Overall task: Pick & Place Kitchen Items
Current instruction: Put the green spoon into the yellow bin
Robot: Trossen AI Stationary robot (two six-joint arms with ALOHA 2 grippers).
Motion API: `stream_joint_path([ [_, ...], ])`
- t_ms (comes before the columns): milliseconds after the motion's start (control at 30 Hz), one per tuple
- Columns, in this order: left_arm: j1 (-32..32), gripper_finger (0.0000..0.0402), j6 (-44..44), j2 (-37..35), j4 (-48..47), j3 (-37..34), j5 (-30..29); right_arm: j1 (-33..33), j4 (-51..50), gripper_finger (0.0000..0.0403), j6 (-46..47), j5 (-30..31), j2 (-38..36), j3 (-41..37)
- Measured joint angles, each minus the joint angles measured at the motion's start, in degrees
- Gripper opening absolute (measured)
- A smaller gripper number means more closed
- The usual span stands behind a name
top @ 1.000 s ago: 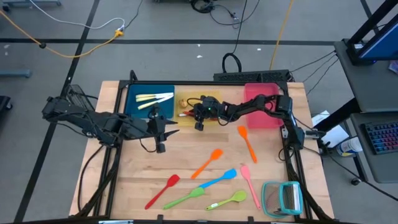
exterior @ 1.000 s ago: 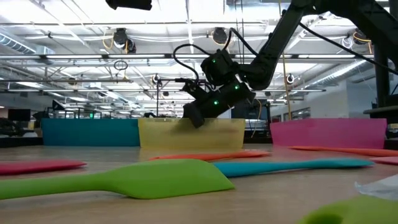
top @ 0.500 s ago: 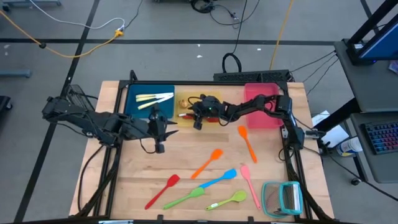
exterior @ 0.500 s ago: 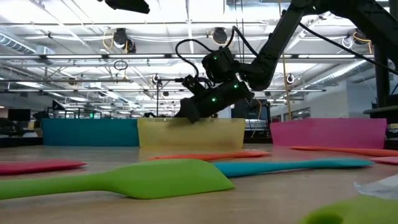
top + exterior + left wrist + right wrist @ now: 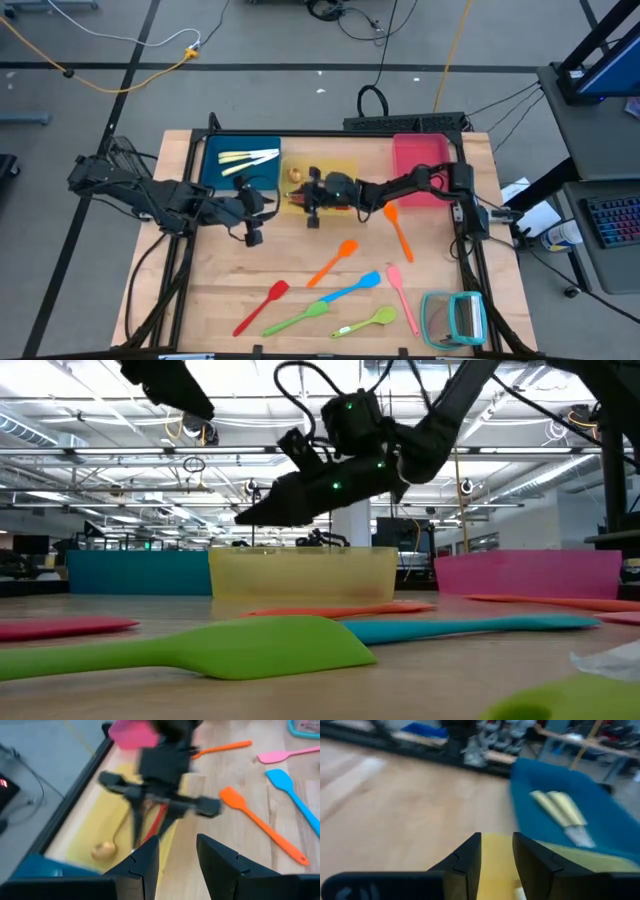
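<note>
- right gripper (image 5: 313, 205) over near edge of yellow tray (image 5: 345, 166), fingers apart, empty
- left gripper (image 5: 253, 212) just left of it over tabletop (image 5: 200, 300), fingers (image 5: 145, 862) apart, empty
- wooden spoon (image 5: 107, 845) and red utensil (image 5: 156, 821) in yellow tray
- pale cutlery (image 5: 246, 160) in blue tray (image 5: 215, 150)
- orange spatula (image 5: 335, 260), red spatula (image 5: 262, 305), blue spatula (image 5: 350, 291), green spatula (image 5: 296, 319), green spoon (image 5: 365, 322), pink spatula (image 5: 401, 296), orange spoon (image 5: 397, 228) loose on tabletop

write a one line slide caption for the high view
Right gripper hovers over the yellow tray, left gripper waits beside, silicone utensils scattered below.
</note>
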Motion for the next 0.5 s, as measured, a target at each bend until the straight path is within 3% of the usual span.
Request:
stream_joint_path([
  [100, 0.00, 0.0136, -3.82, 0.01, -2.12, 0.00, 0.18, 2.68, -0.52, 0.0105, -1.34, 0.34, -1.75, -0.47],
  [267, -0.50, 0.0136, -8.35, 0.93, -3.15, 0.00, 0.46, 7.33, -3.78, 0.0125, -6.55, 8.63, -5.73, -0.87],
  [500, -1.80, 0.0136, -10.24, 4.17, -3.03, -0.02, 0.47, 13.48, -17.87, 0.0150, -6.74, 13.79, -12.93, -0.75],
])
